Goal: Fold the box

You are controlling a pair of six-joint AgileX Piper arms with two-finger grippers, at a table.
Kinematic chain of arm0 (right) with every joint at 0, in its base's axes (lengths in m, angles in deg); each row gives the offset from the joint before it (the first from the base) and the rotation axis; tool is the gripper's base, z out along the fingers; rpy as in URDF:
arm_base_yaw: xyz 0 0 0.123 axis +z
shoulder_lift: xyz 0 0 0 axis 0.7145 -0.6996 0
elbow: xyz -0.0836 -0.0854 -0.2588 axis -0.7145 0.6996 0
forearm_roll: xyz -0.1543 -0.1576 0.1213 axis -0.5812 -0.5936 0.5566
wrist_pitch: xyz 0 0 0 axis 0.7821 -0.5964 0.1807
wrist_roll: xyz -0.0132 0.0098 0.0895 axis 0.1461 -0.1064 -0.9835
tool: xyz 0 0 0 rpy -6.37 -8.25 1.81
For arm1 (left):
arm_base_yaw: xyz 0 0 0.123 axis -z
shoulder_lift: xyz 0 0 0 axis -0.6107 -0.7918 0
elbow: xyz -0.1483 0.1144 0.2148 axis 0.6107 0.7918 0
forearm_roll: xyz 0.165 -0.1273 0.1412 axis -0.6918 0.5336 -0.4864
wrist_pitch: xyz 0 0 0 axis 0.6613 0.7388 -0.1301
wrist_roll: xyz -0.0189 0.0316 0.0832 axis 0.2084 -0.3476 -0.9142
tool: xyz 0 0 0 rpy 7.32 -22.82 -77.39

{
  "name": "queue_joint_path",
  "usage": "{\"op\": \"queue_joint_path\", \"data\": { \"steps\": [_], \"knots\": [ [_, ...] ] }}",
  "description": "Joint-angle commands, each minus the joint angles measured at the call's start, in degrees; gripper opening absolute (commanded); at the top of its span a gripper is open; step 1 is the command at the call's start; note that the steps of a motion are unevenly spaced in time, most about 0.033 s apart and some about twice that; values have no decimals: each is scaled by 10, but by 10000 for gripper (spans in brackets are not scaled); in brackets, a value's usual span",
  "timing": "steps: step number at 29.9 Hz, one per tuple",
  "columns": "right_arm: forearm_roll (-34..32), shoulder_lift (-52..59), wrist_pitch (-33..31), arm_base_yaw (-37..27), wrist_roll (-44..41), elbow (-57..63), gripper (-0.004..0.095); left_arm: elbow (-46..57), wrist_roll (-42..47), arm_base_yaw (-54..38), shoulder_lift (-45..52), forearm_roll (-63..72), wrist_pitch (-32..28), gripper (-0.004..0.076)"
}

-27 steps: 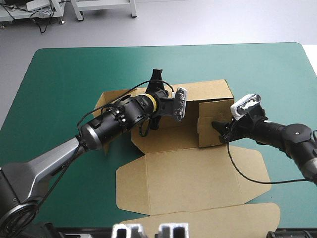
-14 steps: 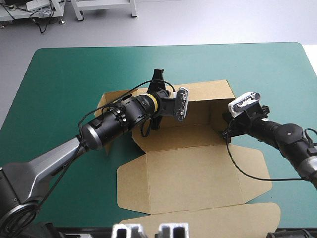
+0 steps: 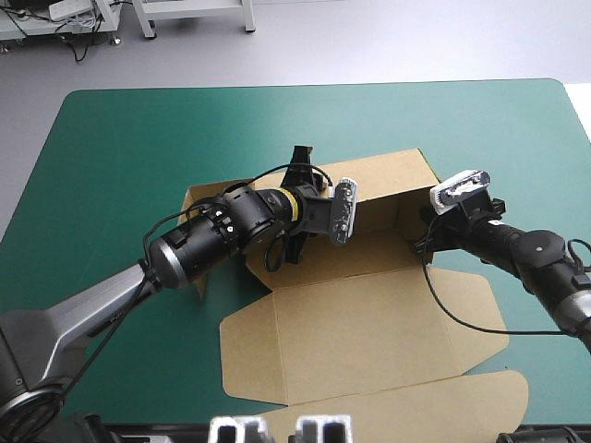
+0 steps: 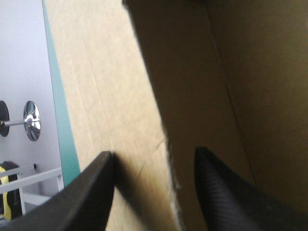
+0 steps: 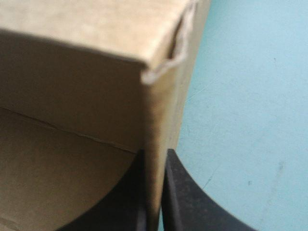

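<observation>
The brown box [image 3: 369, 323] lies mid-table with its back and right walls raised and its wide lid panel flat toward the near edge. My left gripper [image 3: 319, 189] reaches over the back wall. In the left wrist view its gripper [image 4: 153, 153] is open, and a torn board edge [image 4: 168, 159] runs up between the black fingers [image 4: 96, 192] without being pinched. My right gripper [image 3: 420, 242] is at the box's right wall. The right wrist view shows this gripper [image 5: 153, 156] shut on the box, with the upright wall [image 5: 159, 120] clamped between its fingers.
Teal-green cover [image 3: 120, 148] lies bare around the box on the left, far and right sides. The lid's front flap [image 3: 388, 406] reaches close to the table's near edge. A black cable loops from the right wrist over the lid panel.
My left gripper has opened and let go of the back wall. My right gripper has moved onto the right wall and closed on it; the inward-standing side flap has swung out.
</observation>
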Motion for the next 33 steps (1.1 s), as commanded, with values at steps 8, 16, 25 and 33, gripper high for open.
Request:
{"op": "queue_joint_path", "data": {
  "steps": [8,16,25,33],
  "knots": [
    [21,12,-34,7,9,-18,-20,-11,22,72,78,27,-31,459],
    [21,12,-26,7,9,-18,-20,-11,82,72,126,12,-33,130],
    [14,12,-25,7,7,-24,-20,-12,335,-34,141,-178,-33,11],
    [-118,12,-103,7,-101,-79,-20,-28,245,-266,152,119,-14,15]
  ]
}}
